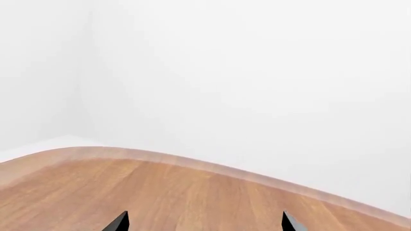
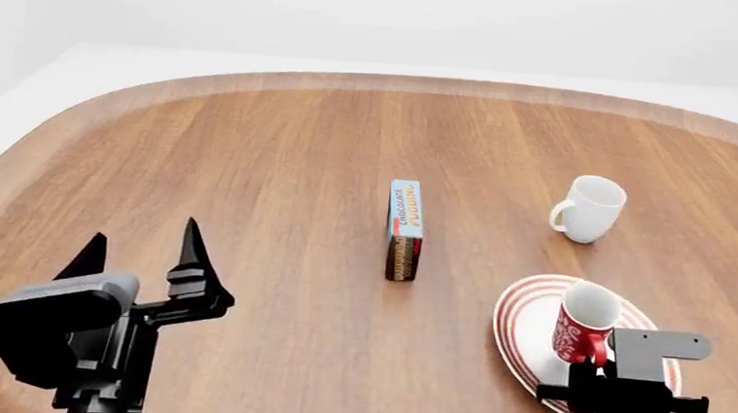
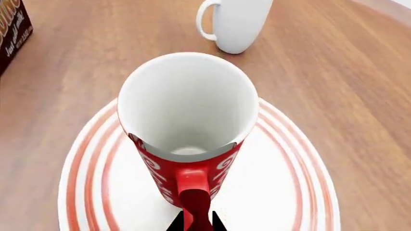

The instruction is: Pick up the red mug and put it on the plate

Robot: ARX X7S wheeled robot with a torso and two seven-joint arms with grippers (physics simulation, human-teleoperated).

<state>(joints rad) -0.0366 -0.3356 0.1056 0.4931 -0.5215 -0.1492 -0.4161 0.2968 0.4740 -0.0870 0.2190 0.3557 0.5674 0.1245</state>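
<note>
We have the red mug (image 3: 186, 130) upright over the plate (image 3: 282, 192), its handle pinched between the tips of our right claw (image 3: 196, 224); in the wrist view the dark fingertips sit tight on either side of the red loop, so we read that claw as clenched on the mug; whether the base already rests on the plate or hangs just above it we cannot tell. The risk we see lies in the grip itself: a handle hold is narrow, so the mug could swing or tip as we let go; if it is not yet seated it may drop and rock, or skid on the smooth plate; pulling back carelessly could hook the loop and drag the mug off toward the white mug (image 2: 590, 208) or the surface (image 2: 281, 161). Our left claw (image 2: 140, 247) stands spread and idle, well apart.
</note>
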